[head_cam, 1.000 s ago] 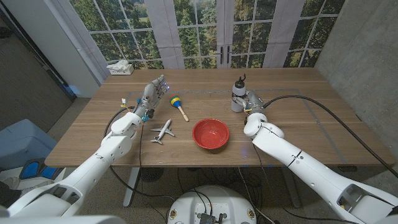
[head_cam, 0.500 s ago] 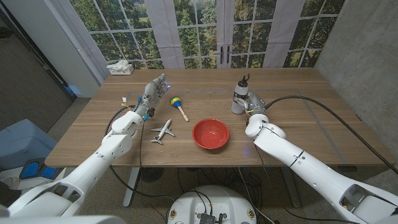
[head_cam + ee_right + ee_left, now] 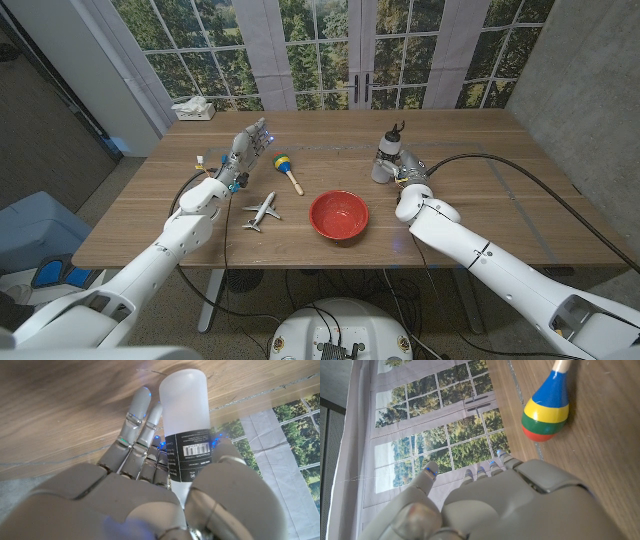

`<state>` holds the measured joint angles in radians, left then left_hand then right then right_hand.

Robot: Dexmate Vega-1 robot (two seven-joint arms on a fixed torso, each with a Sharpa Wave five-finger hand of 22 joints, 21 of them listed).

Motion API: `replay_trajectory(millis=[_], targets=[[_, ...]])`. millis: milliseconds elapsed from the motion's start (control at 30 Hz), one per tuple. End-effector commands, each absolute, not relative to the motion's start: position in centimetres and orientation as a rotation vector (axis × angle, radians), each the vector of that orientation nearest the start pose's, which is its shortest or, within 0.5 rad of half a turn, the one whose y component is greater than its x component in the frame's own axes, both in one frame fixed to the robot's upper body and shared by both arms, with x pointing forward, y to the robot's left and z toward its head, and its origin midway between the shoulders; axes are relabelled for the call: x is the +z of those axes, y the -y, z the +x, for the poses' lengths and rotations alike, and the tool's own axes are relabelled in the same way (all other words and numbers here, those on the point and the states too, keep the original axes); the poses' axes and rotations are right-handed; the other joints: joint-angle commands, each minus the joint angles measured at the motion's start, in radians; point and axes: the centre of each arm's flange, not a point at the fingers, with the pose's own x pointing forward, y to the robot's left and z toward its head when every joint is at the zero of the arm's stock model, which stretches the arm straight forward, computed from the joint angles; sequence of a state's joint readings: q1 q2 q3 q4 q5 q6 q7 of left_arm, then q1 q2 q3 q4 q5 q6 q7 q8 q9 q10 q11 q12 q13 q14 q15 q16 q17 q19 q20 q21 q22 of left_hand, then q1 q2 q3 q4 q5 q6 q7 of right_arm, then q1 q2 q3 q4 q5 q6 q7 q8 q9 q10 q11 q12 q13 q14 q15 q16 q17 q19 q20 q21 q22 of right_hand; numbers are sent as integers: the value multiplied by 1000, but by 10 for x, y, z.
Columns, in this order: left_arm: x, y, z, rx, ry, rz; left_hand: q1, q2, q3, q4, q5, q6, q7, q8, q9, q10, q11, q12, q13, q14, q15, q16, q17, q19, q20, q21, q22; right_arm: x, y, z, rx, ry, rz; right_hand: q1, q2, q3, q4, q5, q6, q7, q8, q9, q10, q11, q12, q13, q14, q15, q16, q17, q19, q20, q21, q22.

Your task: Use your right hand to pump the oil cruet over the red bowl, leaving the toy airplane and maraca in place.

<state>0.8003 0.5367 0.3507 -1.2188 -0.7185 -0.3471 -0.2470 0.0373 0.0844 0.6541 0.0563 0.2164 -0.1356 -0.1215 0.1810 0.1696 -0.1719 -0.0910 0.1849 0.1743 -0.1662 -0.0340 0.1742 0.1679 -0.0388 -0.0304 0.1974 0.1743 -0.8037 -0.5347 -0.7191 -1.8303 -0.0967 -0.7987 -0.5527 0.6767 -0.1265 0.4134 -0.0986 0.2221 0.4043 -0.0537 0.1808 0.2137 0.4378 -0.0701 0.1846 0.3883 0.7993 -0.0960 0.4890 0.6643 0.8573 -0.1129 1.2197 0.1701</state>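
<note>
Step in hand: letting go of the oil cruet (image 3: pixel 386 156); the pumping over the red bowl (image 3: pixel 339 215) has not begun, judging by where the bottle stands.
Oil cruet: a frosted white bottle with a black pump top, upright on the wooden table (image 3: pixel 480 170), beyond the red bowl and off to its right, well apart from the rim.
Right hand (image 3: pixel 405 172): against the cruet on the side nearer the robot. In the right wrist view the fingers (image 3: pixel 139 415) lie along one side of the bottle (image 3: pixel 186 420) and the thumb comes up on the other, so the bottle sits between them; whether the grasp is firm I cannot tell.
Left hand (image 3: pixel 243 152): beyond the red bowl and well to its left, fingers apart and straight, holding nothing.
Maraca (image 3: pixel 286 169): lying on the table beyond the bowl's left side, just right of the left hand, untouched.
Toy airplane (image 3: pixel 263 212): just left of the bowl, apart from both hands.
Next move calls for: opening the fingers and drawing the hand away from the bottle. The path stays on the bowl's right side, away from both toys.
</note>
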Motion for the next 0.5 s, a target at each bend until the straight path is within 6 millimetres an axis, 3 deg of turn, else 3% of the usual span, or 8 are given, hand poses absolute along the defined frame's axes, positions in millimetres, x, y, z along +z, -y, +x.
replay_trajectory(millis=[33, 500], targets=[[-11, -311, 654, -343, 645, -19, -3, 60, 4, -5, 1, -3, -8, 6, 3, -65, -1, 1, 2, -80, -46, 2, 2, -3, 5, 3, 4, -49, 172, 597, -380, 355, -919, 2, -17, -21, 0, 8, -28, -4, 8, 0, -39, 3, 1, -6, -52, -76, -26, -5, -18, -5, -13, 2], [-10, -313, 655, -341, 647, -22, -3, 59, 4, -5, 1, -4, -10, 6, 3, -65, 0, 1, 2, -79, -46, 3, 2, -1, 7, 3, 4, -45, 168, 591, -396, 425, -956, -27, -30, -70, 5, 9, -63, -1, 12, -1, -72, 8, 9, -20, -116, -67, -53, -6, -44, 18, -42, 1]])
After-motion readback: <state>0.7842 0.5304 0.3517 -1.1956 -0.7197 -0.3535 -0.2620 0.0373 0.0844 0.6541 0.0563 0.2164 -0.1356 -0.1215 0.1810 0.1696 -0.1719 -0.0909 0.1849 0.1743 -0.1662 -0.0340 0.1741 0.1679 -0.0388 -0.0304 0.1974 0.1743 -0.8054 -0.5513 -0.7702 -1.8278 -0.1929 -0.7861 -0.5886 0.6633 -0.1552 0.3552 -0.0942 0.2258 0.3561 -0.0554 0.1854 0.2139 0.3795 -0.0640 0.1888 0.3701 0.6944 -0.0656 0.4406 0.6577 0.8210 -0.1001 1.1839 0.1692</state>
